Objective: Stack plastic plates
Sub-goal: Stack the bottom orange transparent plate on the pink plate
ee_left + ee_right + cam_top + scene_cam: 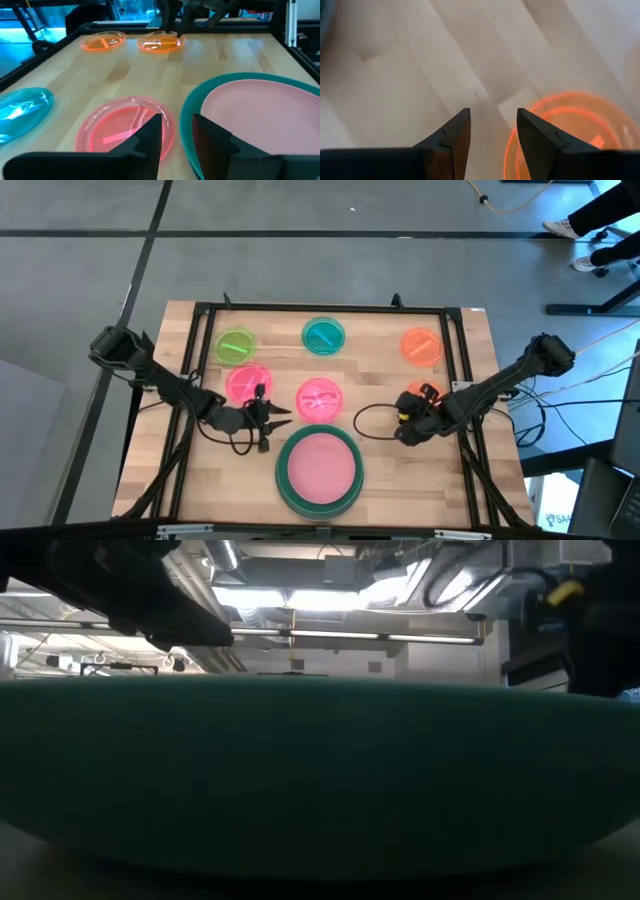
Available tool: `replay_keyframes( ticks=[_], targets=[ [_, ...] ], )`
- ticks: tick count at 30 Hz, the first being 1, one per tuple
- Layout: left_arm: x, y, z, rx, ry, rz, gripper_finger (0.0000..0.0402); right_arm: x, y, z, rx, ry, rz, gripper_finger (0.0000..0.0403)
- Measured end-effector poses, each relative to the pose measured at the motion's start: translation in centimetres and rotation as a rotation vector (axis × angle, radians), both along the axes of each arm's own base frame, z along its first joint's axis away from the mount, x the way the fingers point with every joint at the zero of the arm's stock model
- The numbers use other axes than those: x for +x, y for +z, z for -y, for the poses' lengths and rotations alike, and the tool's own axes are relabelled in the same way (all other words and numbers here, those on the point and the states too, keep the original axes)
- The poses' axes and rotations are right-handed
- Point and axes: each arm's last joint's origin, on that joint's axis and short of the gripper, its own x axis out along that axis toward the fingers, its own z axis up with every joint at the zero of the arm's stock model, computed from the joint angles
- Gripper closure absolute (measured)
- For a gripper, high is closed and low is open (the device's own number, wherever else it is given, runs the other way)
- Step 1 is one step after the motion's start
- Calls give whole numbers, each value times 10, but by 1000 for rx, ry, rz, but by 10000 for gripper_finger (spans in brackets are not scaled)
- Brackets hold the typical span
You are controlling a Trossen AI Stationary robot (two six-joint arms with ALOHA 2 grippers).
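A pale pink large plate (320,468) lies in a dark green one (284,480) at the table's near edge; its green rim (320,770) fills the low view. No grey plate shows. Small plates lie flat: lime green (235,346), teal (323,335), two hot pink (247,383) (319,399), two orange (421,345) (418,394). My left gripper (280,417) (180,132) is open, raised, between the nearer hot pink plate (125,125) and the green rim (192,120). My right gripper (402,430) (492,120) is open, pointing down at the near-left rim of the nearer orange plate (570,130). My right gripper has one finger (540,140) over the orange plate's rim (512,137), the other over bare wood. Whether that finger touches the rim, I cannot tell. My left gripper touches nothing.
A black frame (320,308) runs round the wooden tabletop. Black cable (370,420) loops on the wood between the grippers. Bare wood (480,470) lies right of the big plates. A person's shoes (575,230) show on the floor beyond the far right corner.
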Motion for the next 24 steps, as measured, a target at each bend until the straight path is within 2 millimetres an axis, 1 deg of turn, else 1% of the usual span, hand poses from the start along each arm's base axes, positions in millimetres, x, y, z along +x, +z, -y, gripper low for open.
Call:
replay_keyframes(
  ticks=[7, 12, 16, 22, 24],
  targets=[
    [3, 0, -7, 1, 33, -2, 301, -13, -25, 7, 15, -77, -50, 251],
    [5, 0, -12, 2, 54, -2, 301, -18, -33, 9, 11, -90, -58, 251],
    [5, 0, -14, 2, 64, -3, 301, -18, -41, 10, 25, -91, -22, 251],
    [5, 0, -15, 2, 65, -3, 301, -27, -55, 15, 7, -128, -35, 252],
    [6, 0, -15, 2, 65, -4, 301, -29, -58, 16, 1, -129, -42, 258]
  ],
)
